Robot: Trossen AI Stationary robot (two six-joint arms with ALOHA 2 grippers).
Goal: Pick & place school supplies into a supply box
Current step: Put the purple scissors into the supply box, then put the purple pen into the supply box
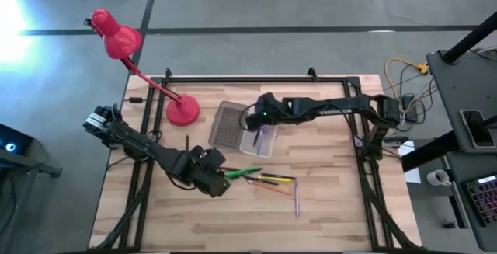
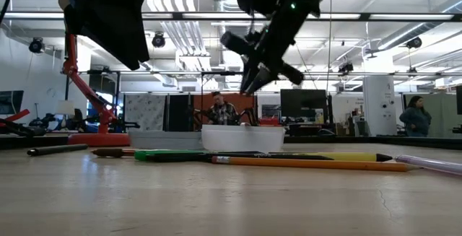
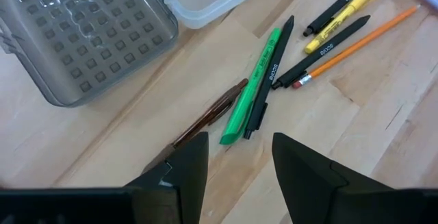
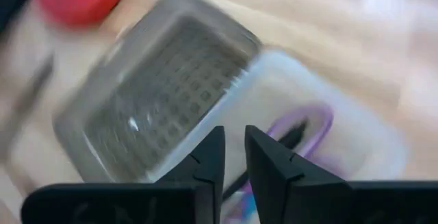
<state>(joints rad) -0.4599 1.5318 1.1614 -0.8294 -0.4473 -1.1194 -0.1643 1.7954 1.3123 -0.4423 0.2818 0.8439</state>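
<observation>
Low in the high view's centre, the left gripper (image 3: 239,166) hangs with jaws part open over the green marker (image 3: 254,87), which lies beside a brown pencil (image 3: 209,114) in the loose pile. It looks light, stiff and slick, so a mid-barrel pinch seems safest. Farther up, the right gripper (image 4: 233,157), narrowed and empty, hovers over the supply box (image 1: 231,126), where the purple scissors (image 4: 304,125) already lie.

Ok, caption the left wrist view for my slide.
Left gripper open above a green marker and dark brown pen, beside the grey half of the supply box.
</observation>
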